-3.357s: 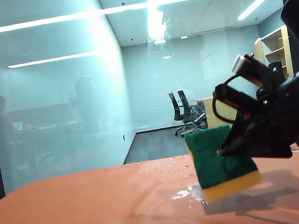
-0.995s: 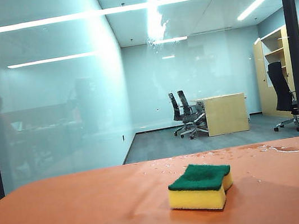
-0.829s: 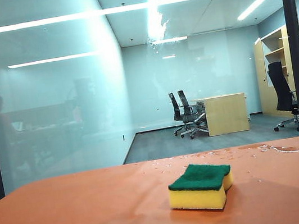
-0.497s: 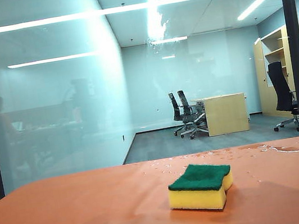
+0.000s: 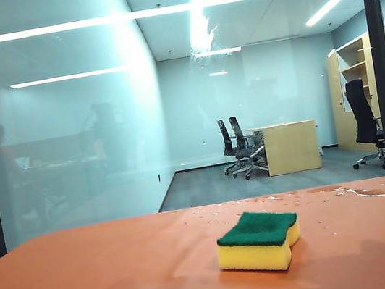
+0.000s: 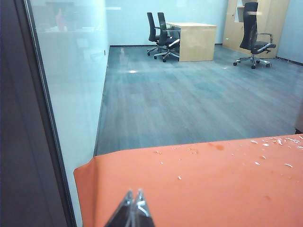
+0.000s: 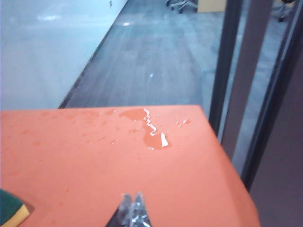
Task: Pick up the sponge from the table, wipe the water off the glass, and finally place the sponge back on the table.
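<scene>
The sponge (image 5: pixel 258 240), yellow foam with a green top layer, lies flat on the orange table (image 5: pixel 96 277) right of centre; a corner of the sponge (image 7: pixel 12 210) shows in the right wrist view. The glass (image 5: pixel 174 118) rises behind the table, with a faint speckled patch of water (image 5: pixel 202 44) high on it. My right gripper (image 7: pixel 132 196) is shut and empty over bare table, well off to the side of the sponge. My left gripper (image 6: pixel 133 192) is shut and empty near the table's left corner. Neither arm appears in the exterior view.
Clear puddles and droplets (image 7: pixel 150 128) lie on the table's far right part, near the glass. Black vertical frames (image 5: pixel 381 59) stand at the right and left. The table's right edge (image 7: pixel 227 156) drops off beside a dark frame. An office with desk and chairs lies behind the glass.
The right arm, which held the sponge above the table earlier, has withdrawn out of the exterior view. The sponge has lain still on the table for the last second.
</scene>
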Motion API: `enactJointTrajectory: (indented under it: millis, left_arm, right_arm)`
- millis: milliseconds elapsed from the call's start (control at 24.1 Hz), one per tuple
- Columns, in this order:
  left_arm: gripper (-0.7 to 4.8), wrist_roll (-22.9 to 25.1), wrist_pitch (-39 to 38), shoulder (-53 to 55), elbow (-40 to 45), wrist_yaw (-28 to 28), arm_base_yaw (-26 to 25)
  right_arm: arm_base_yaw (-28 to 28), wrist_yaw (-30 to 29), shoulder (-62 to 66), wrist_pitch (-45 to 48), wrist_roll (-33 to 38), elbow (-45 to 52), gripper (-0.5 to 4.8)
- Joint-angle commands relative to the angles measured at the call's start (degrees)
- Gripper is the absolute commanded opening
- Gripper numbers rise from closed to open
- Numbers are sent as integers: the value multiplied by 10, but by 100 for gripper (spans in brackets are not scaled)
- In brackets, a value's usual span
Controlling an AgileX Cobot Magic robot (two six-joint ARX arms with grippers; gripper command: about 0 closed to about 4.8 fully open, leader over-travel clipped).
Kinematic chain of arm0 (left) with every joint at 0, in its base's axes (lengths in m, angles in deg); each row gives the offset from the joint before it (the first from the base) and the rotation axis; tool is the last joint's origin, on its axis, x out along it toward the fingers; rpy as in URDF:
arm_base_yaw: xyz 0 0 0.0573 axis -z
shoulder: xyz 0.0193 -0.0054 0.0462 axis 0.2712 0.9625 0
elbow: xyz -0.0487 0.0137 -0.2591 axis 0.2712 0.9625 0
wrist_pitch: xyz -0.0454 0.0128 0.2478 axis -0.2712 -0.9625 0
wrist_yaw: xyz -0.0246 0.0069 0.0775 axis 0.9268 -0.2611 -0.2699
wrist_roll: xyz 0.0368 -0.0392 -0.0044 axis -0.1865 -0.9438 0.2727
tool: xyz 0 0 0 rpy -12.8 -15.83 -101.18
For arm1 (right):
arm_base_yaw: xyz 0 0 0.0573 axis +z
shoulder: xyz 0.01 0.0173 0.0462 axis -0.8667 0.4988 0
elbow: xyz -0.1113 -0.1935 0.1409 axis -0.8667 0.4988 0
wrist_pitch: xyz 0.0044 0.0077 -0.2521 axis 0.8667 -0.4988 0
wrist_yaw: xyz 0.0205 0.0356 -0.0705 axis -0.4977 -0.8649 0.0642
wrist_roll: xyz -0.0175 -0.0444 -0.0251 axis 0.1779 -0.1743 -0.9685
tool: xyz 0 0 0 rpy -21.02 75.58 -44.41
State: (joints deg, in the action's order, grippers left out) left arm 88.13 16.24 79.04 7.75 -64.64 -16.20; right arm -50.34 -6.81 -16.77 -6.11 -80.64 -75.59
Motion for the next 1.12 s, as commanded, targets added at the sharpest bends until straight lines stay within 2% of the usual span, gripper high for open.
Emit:
enactJointTrajectory:
  millis: [41, 414, 580, 746, 912, 1119]
  left_arm:
    - [-5, 1, 2, 0, -2, 1, 0]
    - [-5, 1, 2, 0, -2, 2, 0]
    - [-5, 1, -1, 0, -2, 3, 0]
    - [-5, 1, -2, 0, -2, 3, 0]
    - [-5, 16, 0, 0, -2, 18, 0]
    - [-5, 16, 21, 0, -2, 50, 0]
  right_arm:
    - [0, 9, -35, -31, -4, -2, -6]
    - [0, 40, -153, -148, -4, 9, -6]
    - [0, 16, -154, -161, -4, 9, -6]
    - [1, -21, -154, -163, -39, 10, -6]
    - [1, -34, -154, -130, -40, 12, -6]
    - [0, -107, -154, -87, -40, 12, -6]
